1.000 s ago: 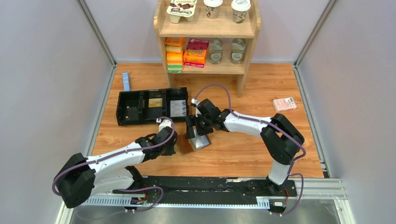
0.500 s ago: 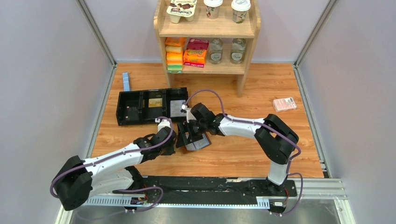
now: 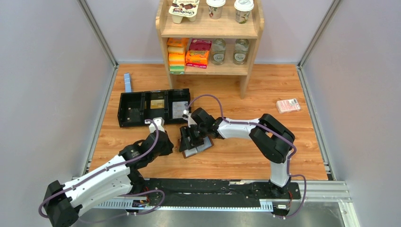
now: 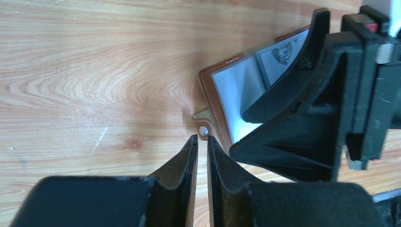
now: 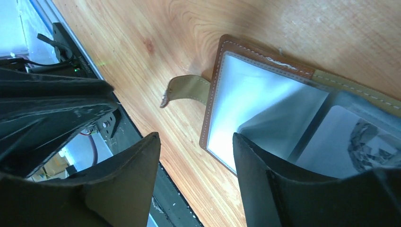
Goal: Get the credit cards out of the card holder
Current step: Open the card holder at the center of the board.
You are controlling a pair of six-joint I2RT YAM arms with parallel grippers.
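The card holder (image 3: 198, 149) lies open on the wooden table, brown edging round a grey-blue inside. A pale credit card (image 5: 361, 139) with a grey picture shows in one of its pockets. My right gripper (image 5: 195, 136) stands open right over the holder's left edge. One of its fingers is above the inside and the other above bare wood. The holder's strap tab (image 4: 203, 130) sticks out toward my left gripper (image 4: 202, 137). That gripper's jaws stand a narrow slit apart with nothing between them, just short of the tab.
A long black compartmented tray (image 3: 121, 111) lies behind the grippers. A narrow blue strip (image 3: 127, 82) sits at the far left and a pink-red packet (image 3: 288, 105) at the far right. A wooden shelf (image 3: 210, 33) with goods stands at the back.
My left gripper has drawn back from the holder and its jaws have parted slightly. My right gripper has moved left and down over the holder and narrowed a little.
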